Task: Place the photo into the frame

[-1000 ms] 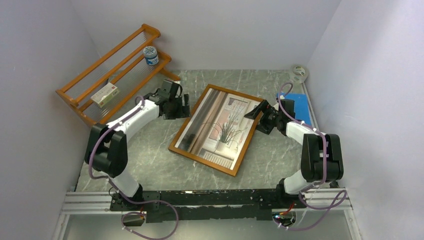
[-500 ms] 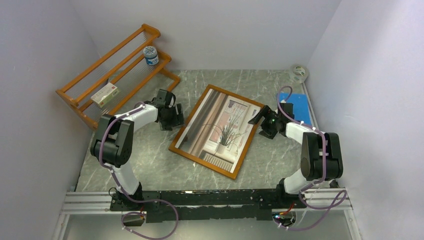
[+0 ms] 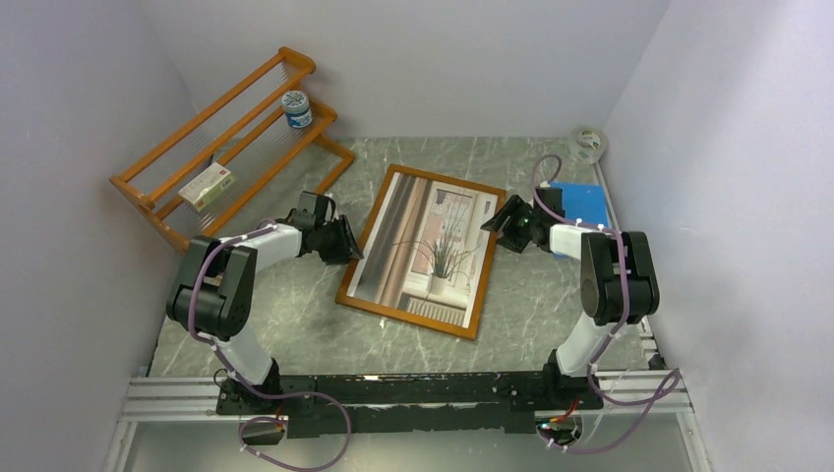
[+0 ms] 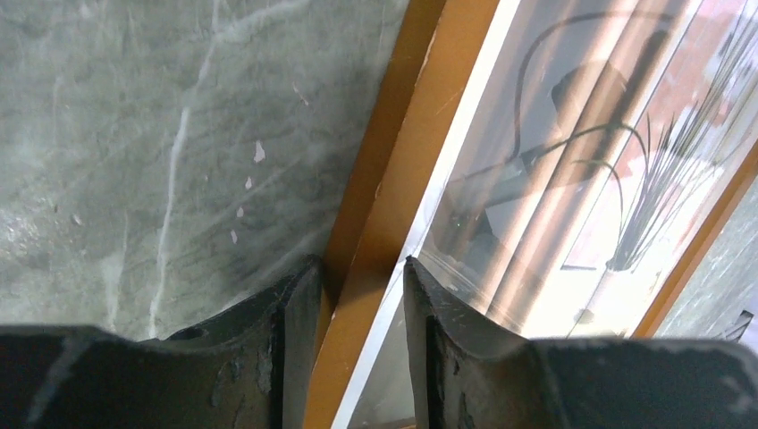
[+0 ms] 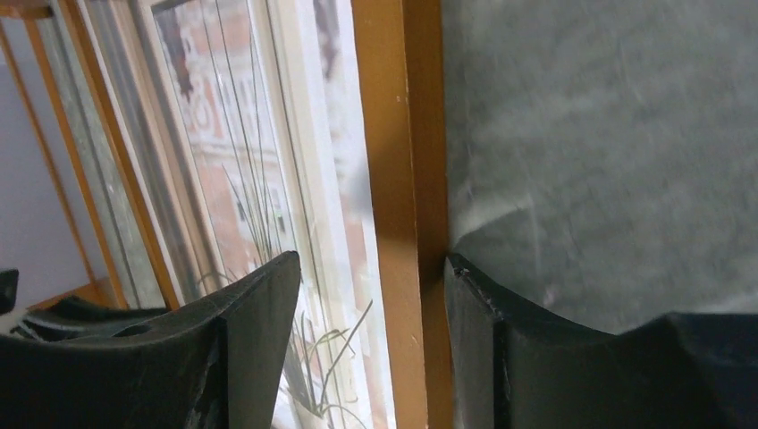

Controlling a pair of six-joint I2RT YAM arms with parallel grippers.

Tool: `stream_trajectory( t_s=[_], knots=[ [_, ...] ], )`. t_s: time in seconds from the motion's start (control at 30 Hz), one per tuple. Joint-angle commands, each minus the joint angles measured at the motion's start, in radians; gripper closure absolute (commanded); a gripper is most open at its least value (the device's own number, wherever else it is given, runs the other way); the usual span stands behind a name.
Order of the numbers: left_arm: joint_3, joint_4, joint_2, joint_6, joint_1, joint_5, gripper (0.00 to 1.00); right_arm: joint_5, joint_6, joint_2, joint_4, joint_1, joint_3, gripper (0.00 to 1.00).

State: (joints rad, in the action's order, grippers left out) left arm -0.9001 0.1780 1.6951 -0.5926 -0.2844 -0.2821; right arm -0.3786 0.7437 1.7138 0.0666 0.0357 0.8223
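Grey marble table point(image 3: 295, 315): frame point(image 3: 449, 183) flat at centre, photo point(image 3: 428, 246) under glass point(image 4: 554, 179). Stiff, breakable, likely slippery; hold by wooden side rails. Near left rail, left gripper point(image 4: 357, 268) hugs both sides, grip unclear; right gripper point(image 5: 371, 261) open astride right rail. Orange rack point(image 3: 226, 128) far left.

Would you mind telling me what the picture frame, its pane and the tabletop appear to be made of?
The frame looks like wood with a smooth orange-brown finish; no grain is clear. Its pane seems to be glass or clear plastic, glossy, with dark reflections in it. The tabletop looks like grey-green marble with white veins, though it may be a printed laminate.
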Motion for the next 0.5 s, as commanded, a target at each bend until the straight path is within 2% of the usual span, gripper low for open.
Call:
stream_trajectory(
  t_s=[0.0, 0.07, 0.23, 0.27, 0.33, 0.4, 0.47],
  knots=[
    [0.030, 0.022, -0.035, -0.027, -0.022, -0.103, 0.57, -0.035, 0.017, 0.046, 0.074, 0.045, 0.095, 0.38],
    [0.014, 0.080, -0.054, -0.029, -0.022, -0.061, 0.54, 0.003, 0.000, 0.042, 0.040, 0.051, 0.133, 0.37],
    [-0.046, 0.206, -0.142, -0.028, -0.021, 0.061, 0.33, 0.207, -0.057, -0.071, -0.144, 0.056, 0.199, 0.24],
    [-0.056, 0.228, -0.167, -0.028, -0.022, 0.081, 0.29, 0.255, -0.066, -0.104, -0.191, 0.057, 0.203, 0.20],
    [-0.076, 0.267, -0.219, -0.028, -0.022, 0.121, 0.20, 0.357, -0.080, -0.206, -0.277, 0.057, 0.201, 0.03],
    [-0.097, 0.306, -0.275, -0.022, -0.021, 0.154, 0.10, 0.442, -0.094, -0.305, -0.345, 0.058, 0.182, 0.01],
    [-0.115, 0.343, -0.352, -0.010, -0.022, 0.177, 0.07, 0.515, -0.095, -0.412, -0.416, 0.058, 0.159, 0.01]
  ],
)
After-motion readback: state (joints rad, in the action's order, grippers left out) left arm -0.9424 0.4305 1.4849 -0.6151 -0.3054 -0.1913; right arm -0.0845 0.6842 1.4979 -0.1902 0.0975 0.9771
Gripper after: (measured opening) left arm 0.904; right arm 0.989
